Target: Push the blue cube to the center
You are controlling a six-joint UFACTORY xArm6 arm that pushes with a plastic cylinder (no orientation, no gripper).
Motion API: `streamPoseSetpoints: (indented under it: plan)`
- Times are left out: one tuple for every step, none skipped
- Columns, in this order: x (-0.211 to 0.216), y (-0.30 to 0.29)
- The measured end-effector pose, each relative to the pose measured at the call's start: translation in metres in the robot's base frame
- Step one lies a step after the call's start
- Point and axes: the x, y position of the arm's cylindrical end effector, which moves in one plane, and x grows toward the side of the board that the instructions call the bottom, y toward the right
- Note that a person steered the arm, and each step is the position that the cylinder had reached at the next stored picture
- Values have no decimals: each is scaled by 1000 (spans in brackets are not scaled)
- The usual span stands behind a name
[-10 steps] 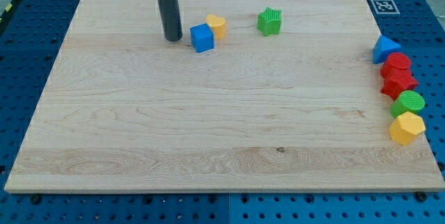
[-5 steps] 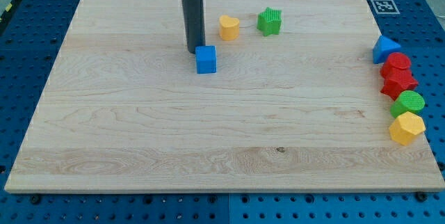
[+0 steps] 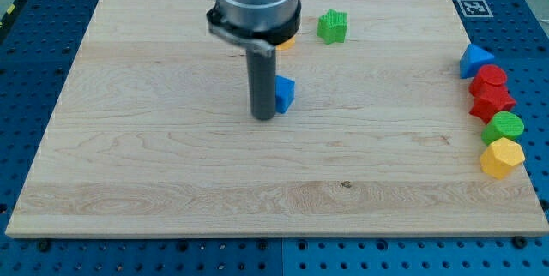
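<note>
The blue cube (image 3: 285,93) sits on the wooden board (image 3: 171,182), at about the board's middle. My rod stands just left of it and hides its left part. My tip (image 3: 263,117) rests on the board at the cube's lower left, touching or nearly touching it.
A yellow block (image 3: 286,43) peeks out behind the arm near the view's top, with a green star (image 3: 332,26) to its right. Along the right edge lie a blue block (image 3: 475,60), two red blocks (image 3: 491,92), a green block (image 3: 503,126) and a yellow block (image 3: 502,157).
The blue cube has slid down and to the right, away from the yellow block. My tip has followed, moving from the cube's upper left down to its lower left.
</note>
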Motion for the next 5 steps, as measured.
streamPoseSetpoints:
  plan:
    - [-8,0]
    - [-11,0]
    - [-25,7]
    - [-25,35]
    - [-27,50]
